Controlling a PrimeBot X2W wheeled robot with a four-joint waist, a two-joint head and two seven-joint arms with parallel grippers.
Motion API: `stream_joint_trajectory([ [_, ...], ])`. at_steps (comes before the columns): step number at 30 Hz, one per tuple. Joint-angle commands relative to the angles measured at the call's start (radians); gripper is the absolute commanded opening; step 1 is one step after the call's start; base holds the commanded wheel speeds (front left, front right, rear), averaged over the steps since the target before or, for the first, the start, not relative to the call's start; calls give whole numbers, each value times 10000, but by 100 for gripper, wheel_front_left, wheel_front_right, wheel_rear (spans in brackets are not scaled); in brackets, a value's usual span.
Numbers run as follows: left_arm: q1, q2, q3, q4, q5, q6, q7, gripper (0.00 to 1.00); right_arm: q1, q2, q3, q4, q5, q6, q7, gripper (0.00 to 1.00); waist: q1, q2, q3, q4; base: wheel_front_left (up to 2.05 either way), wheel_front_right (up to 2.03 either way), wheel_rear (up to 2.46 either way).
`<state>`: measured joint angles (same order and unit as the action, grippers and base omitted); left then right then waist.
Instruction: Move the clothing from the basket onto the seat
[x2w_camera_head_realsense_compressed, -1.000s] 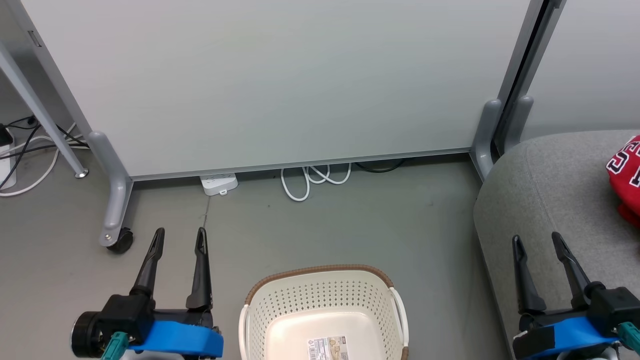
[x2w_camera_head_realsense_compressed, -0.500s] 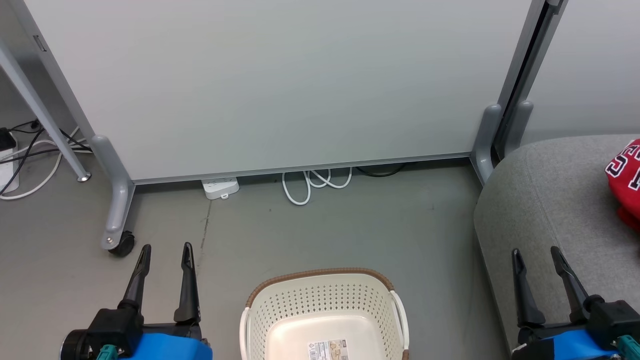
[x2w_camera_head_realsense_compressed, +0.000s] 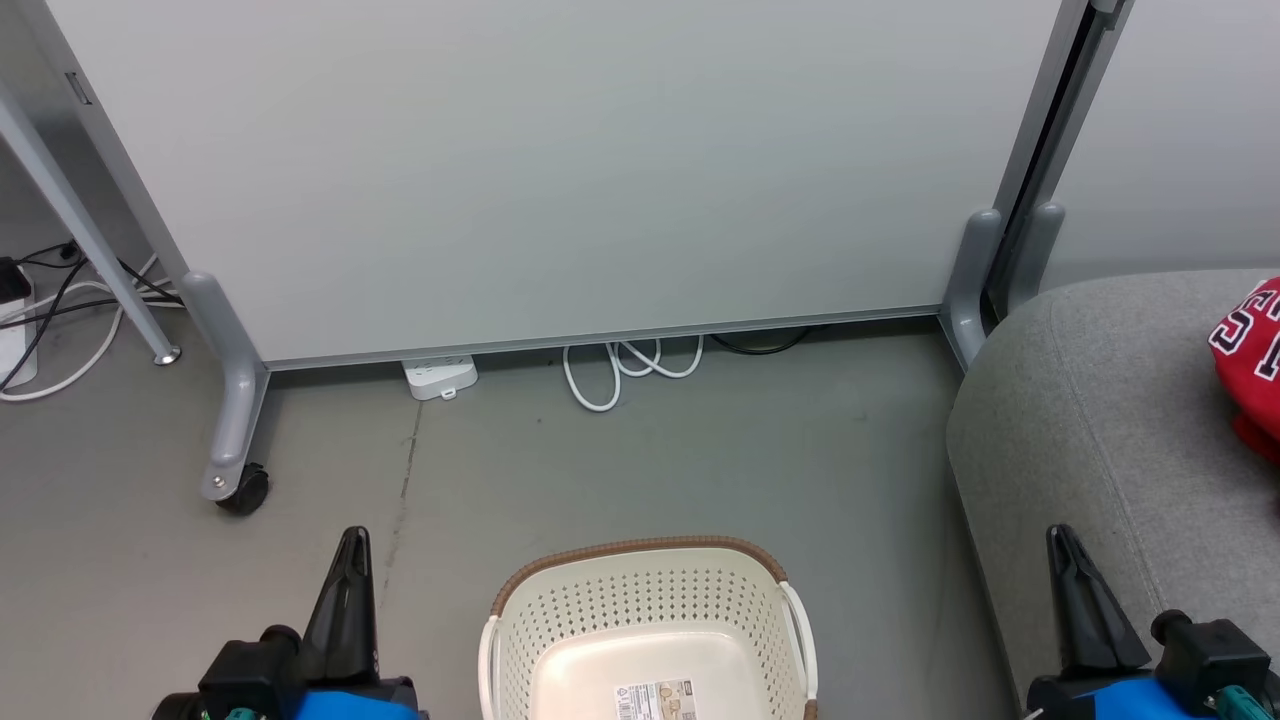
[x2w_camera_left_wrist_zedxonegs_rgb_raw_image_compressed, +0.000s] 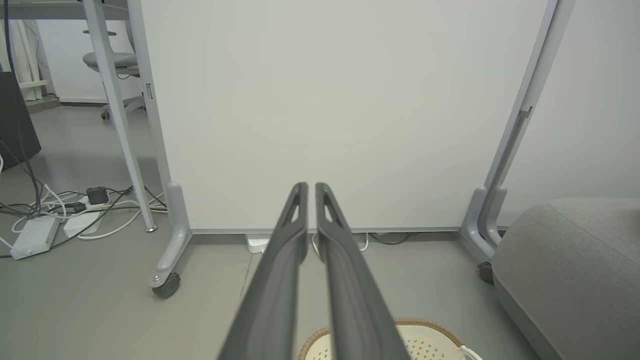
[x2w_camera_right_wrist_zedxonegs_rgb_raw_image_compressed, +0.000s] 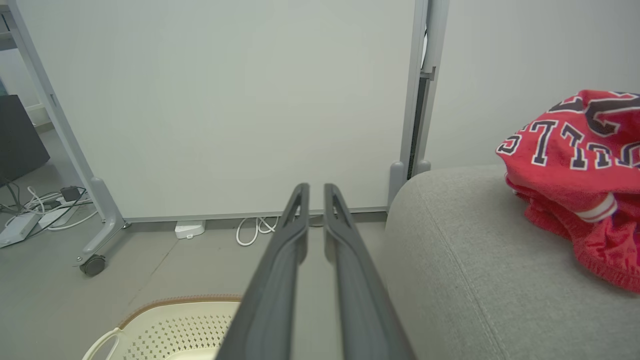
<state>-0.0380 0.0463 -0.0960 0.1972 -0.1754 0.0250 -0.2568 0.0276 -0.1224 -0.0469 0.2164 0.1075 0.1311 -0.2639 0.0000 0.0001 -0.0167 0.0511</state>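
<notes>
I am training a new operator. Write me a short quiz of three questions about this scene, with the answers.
1. True or false: the basket holds the red clothing.
2. Where does the clothing lie? A. in the basket B. on the seat C. in the left gripper
3. How do the left gripper and the right gripper stand, and what do they hold?
Key: 1. False, there is no clothing in it. 2. B. 3. Both are shut and hold nothing.
</notes>
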Motion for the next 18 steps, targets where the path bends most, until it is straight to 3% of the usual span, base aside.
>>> stream_joint_trajectory([
  [1, -18, 0, 24, 9, -109, -13, 35, 0, -30, 6, -24, 19, 110, 0, 42, 0, 0, -1, 1, -2, 0, 0, 0],
  [18, -198, 12, 499, 108, -3280, -361, 855, 0, -349, 164, -178, 57, 3435, -1, 881, 0, 0, -1, 28, -72, 0, 0, 0],
])
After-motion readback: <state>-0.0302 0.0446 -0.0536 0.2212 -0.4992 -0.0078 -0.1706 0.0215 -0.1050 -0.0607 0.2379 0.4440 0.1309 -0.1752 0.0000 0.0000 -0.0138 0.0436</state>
